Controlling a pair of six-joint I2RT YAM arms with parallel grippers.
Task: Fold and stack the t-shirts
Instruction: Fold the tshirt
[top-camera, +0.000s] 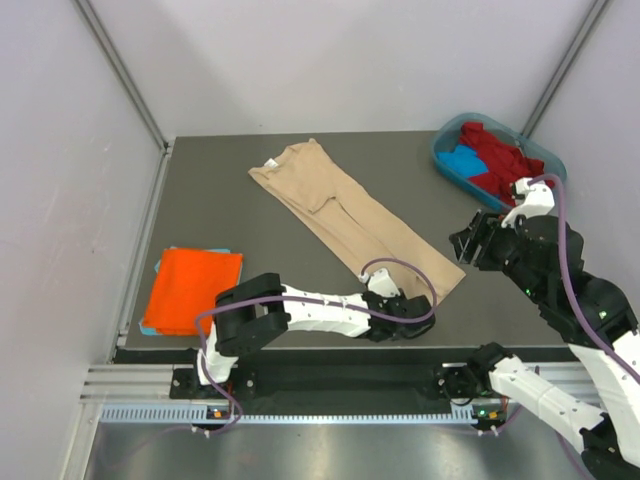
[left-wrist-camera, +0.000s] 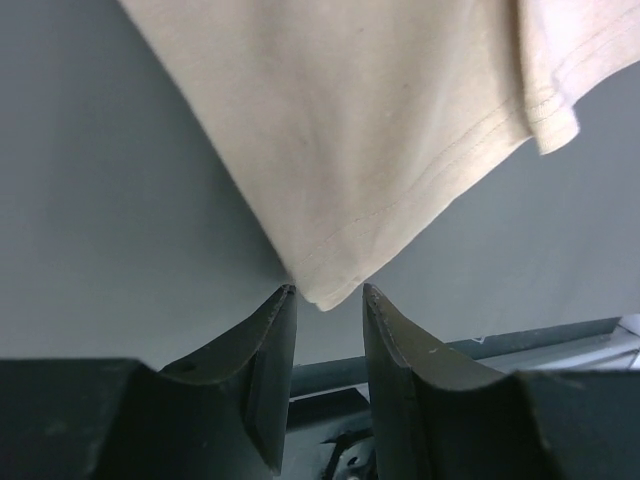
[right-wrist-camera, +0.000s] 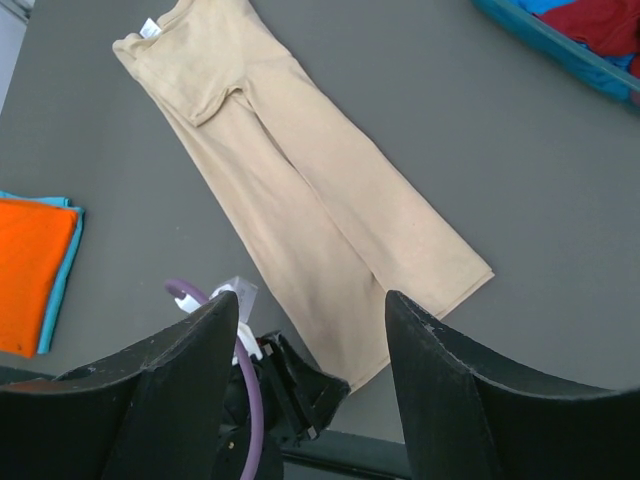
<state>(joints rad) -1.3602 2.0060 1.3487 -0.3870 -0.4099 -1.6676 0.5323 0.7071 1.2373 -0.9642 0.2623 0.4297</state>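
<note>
A beige t-shirt (top-camera: 350, 220) (right-wrist-camera: 320, 200), folded into a long strip, lies diagonally on the dark table, neck label at the far left. My left gripper (top-camera: 408, 312) (left-wrist-camera: 327, 290) is low at the near hem corner. It is open, and the tip of that beige corner (left-wrist-camera: 350, 130) lies just between the fingertips with a gap on each side. My right gripper (top-camera: 470, 245) (right-wrist-camera: 310, 300) hovers part open above the table, right of the hem, holding nothing. A folded orange t-shirt (top-camera: 195, 288) (right-wrist-camera: 30, 265) rests on a folded blue one (right-wrist-camera: 65, 270) at the near left.
A teal tub (top-camera: 445, 165) (right-wrist-camera: 560, 45) at the far right corner holds a red t-shirt (top-camera: 495, 150) and a blue one (top-camera: 462, 160). White walls close the table on three sides. The left gripper's body and purple cable (right-wrist-camera: 250, 380) show under the right wrist camera.
</note>
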